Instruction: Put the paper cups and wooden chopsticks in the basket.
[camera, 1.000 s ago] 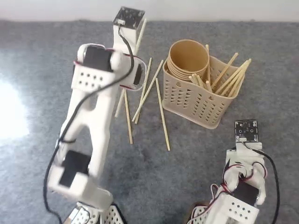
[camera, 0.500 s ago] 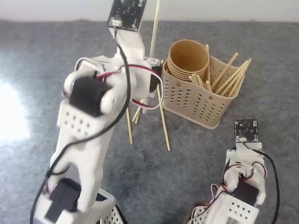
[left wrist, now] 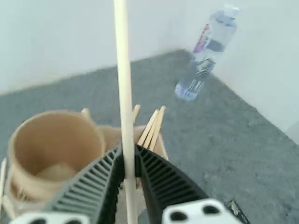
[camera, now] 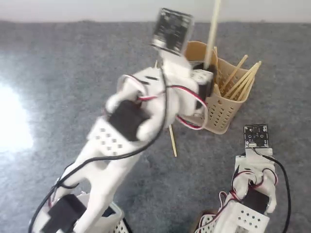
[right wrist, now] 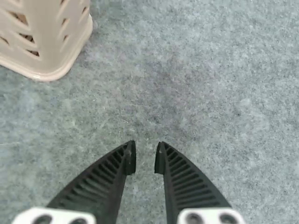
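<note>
Swinging across from the loose sticks, the white left arm now holds its pincer [left wrist: 129, 155] above the beige slotted plastic basket [camera: 221, 114], clenched on one pale wooden chopstick [left wrist: 122, 70] that stands nearly upright. The stack of tan paper cups [left wrist: 55, 140] already sits in the basket, with a bundle of chopsticks [camera: 243, 77] leaning beside it. At least one loose chopstick [camera: 172, 143] lies on the grey counter [camera: 58, 58]. To finish well, the stick's lower end should probably drop inside the rim, in the gap beside the cups, before the jaws part; a high release risks a bounce. The right pincer [right wrist: 145, 158] rests low near the basket's corner, slightly parted and empty.
</note>
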Robot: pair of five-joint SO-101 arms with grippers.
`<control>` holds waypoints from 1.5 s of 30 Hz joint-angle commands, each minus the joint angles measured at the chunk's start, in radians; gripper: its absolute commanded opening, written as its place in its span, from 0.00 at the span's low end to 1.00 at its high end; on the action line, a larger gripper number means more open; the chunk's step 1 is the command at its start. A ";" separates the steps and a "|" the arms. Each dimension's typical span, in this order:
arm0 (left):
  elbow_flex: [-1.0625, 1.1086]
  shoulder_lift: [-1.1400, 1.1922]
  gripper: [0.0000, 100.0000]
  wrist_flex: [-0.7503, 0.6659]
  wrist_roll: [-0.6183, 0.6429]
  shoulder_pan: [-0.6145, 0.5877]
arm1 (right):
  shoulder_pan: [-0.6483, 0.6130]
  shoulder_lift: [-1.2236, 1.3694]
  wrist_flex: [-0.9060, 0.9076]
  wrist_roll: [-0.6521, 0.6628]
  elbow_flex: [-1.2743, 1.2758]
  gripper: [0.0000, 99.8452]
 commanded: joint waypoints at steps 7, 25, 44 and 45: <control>0.101 -0.020 0.01 -0.404 -0.092 0.023 | -0.008 -0.015 -0.028 0.015 0.020 0.08; 0.104 0.407 0.01 -0.856 -0.120 0.029 | -0.008 -0.015 -0.028 0.015 0.020 0.08; 0.113 0.160 0.35 -0.445 -0.163 0.000 | -0.008 -0.015 -0.031 0.015 0.020 0.08; 0.113 0.110 0.35 -0.384 -0.199 0.005 | -0.008 -0.015 -0.031 0.015 0.020 0.08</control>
